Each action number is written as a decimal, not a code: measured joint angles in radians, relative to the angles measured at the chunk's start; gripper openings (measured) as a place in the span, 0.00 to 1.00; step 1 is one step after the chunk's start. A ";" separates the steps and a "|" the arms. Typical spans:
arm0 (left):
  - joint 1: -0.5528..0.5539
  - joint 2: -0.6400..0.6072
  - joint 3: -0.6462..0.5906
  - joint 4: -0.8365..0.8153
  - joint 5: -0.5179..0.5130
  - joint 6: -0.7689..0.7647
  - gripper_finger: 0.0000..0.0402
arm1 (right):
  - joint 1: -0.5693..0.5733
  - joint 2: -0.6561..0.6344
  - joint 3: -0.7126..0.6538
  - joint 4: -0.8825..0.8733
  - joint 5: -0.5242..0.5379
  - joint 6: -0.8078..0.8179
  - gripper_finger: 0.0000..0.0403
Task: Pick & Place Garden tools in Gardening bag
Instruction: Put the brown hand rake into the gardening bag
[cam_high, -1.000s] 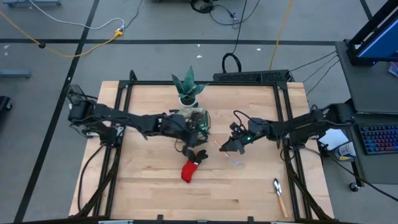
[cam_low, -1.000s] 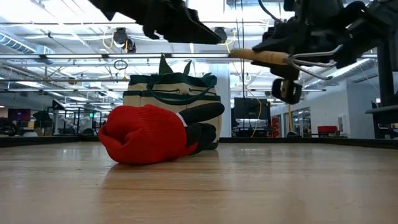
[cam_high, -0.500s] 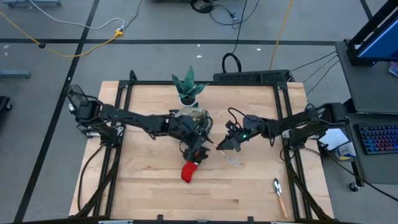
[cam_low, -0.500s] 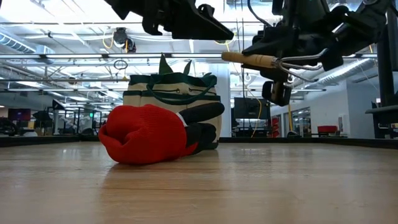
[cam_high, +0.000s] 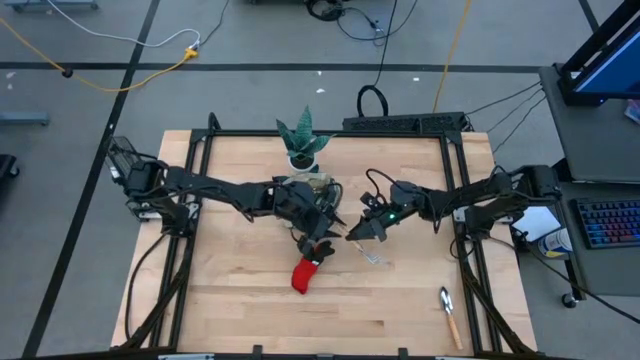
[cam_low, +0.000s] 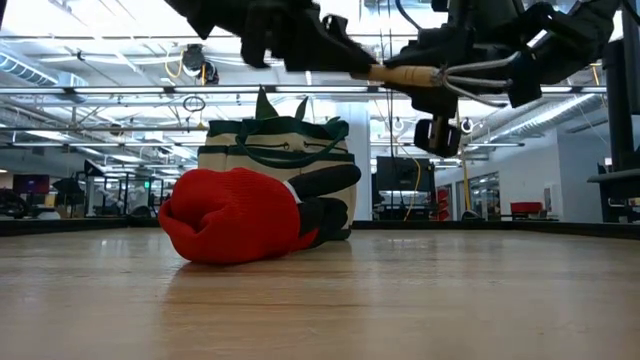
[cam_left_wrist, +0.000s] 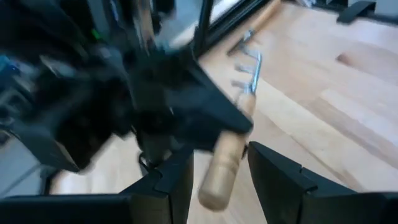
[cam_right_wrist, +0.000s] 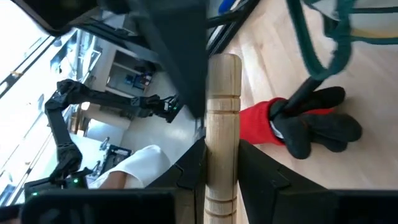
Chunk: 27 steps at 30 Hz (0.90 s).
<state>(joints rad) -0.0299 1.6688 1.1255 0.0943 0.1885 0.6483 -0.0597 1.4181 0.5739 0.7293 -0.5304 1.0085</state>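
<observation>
A fork with a wooden handle (cam_low: 408, 73) and metal tines (cam_low: 485, 70) hangs in the air over the table's middle, with my right gripper (cam_high: 358, 236) shut on it. My left gripper (cam_left_wrist: 221, 155) is open, one finger on either side of the handle's free end (cam_left_wrist: 217, 180); I cannot tell whether they touch it. The red-and-black glove (cam_high: 305, 272) lies on the table in front of the beige gardening bag (cam_low: 275, 160), which stands behind the grippers. A trowel (cam_high: 450, 312) lies near the table's near right corner. My right gripper pinches the fork's wooden handle (cam_right_wrist: 222, 134) between its two fingers, coming about level from the table's right. The handle runs forward between the fingers, and its free end (cam_right_wrist: 224, 65) sticks out past the fingertips toward my left gripper. The fork is lifted clear, roughly level.
A green spiky plant in a white pot (cam_high: 303, 145) stands behind the bag at the far edge. A black frame (cam_high: 330, 132) runs round the table. Bare wood lies at the near left and along the near edge.
My right gripper has carried the fork toward the table's left and a little up. My left gripper has come toward it from the left. The handle's free end now stands between my left gripper's open fingers. The glove and bag have not moved.
</observation>
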 joint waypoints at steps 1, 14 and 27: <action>0.002 0.005 -0.001 -0.008 0.003 -0.001 0.40 | 0.000 0.000 0.005 -0.001 -0.002 0.000 0.16; 0.003 0.028 -0.002 0.022 0.023 0.024 0.39 | -0.006 0.000 0.011 -0.009 -0.025 -0.002 0.16; 0.004 0.028 -0.002 0.029 0.038 0.027 0.36 | -0.025 0.000 0.011 -0.002 -0.028 -0.001 0.16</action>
<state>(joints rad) -0.0257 1.6970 1.1240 0.1231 0.2264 0.6758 -0.0843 1.4181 0.5850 0.7277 -0.5581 1.0078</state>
